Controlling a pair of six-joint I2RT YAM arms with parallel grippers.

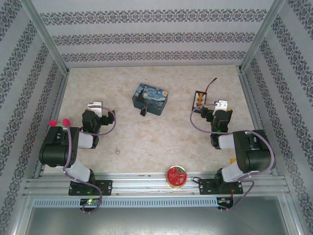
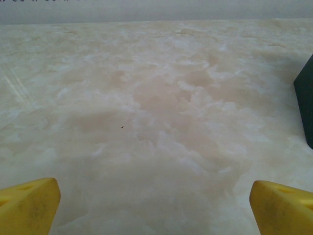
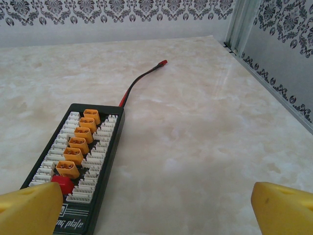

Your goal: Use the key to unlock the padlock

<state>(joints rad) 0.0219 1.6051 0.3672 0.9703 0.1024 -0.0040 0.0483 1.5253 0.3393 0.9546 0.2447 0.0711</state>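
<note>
Apparently nothing is in hand yet. The left gripper (image 2: 155, 208) hangs low over the bare table (image 2: 146, 122) with its yellow fingers spread wide and nothing between them. The right gripper (image 3: 156, 208) is just as wide and just as empty, and looks out over a black connector board (image 3: 73, 161) with orange plugs and a red-and-black cable (image 3: 139, 81) trailing away to the far side.

The padlock (image 1: 143, 112) sits mid-table, touching the near edge of the painted tin (image 1: 151, 98). It seems to hang from the tin's clasp, which would explain why it stays so close to that side. Nearer the arms and a little left lies a small ring (image 1: 117, 151) that may be the key, though it is too small to be sure. A red disc (image 1: 176, 175) rests at the near edge.

Both arms sit well apart from the lock, one on each side, which suits one fetching the key while the other steadies the lock
</note>
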